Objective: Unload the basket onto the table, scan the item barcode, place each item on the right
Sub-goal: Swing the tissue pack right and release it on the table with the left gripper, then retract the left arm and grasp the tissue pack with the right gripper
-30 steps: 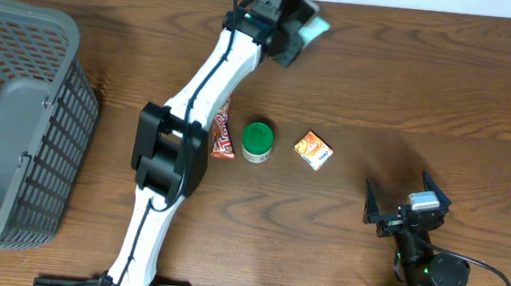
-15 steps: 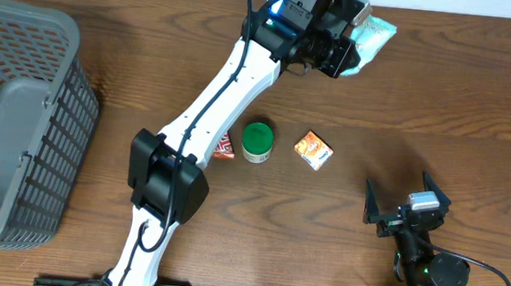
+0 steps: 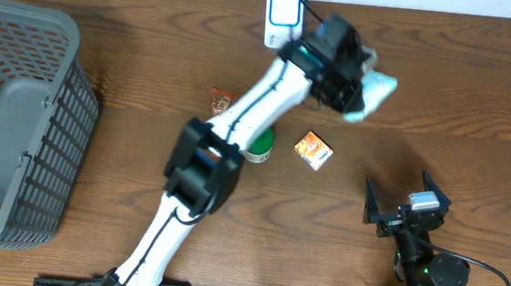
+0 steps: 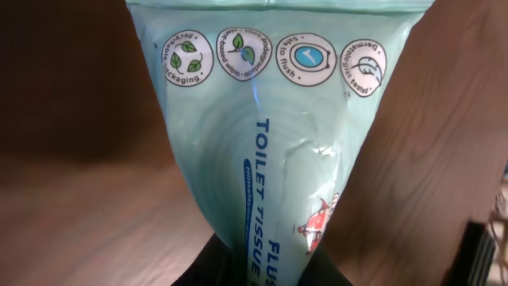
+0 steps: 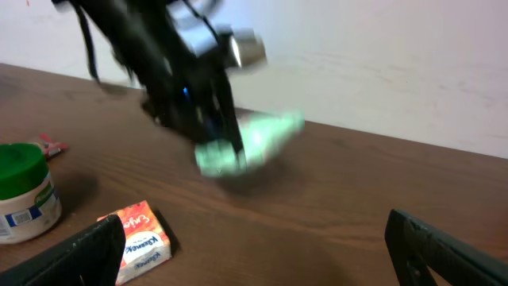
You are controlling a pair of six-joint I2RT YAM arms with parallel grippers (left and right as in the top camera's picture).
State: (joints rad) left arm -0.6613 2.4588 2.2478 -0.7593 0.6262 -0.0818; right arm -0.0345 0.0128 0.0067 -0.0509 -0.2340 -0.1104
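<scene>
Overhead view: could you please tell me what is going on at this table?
The left arm has its jaws shut on a wipes pack, held above the table at its far side, right of the white scanner. The right arm rests near the front, jaws open and empty. A jar, a box and a wrapper lie mid-table; a basket stands at the left.

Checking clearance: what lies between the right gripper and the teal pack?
Bare table between right gripper and teal pack, per the overhead view.

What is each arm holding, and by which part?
The left claw pinches the green toilet tissue pack by the end opposite its round icons. The right claw is open, empty.
</scene>
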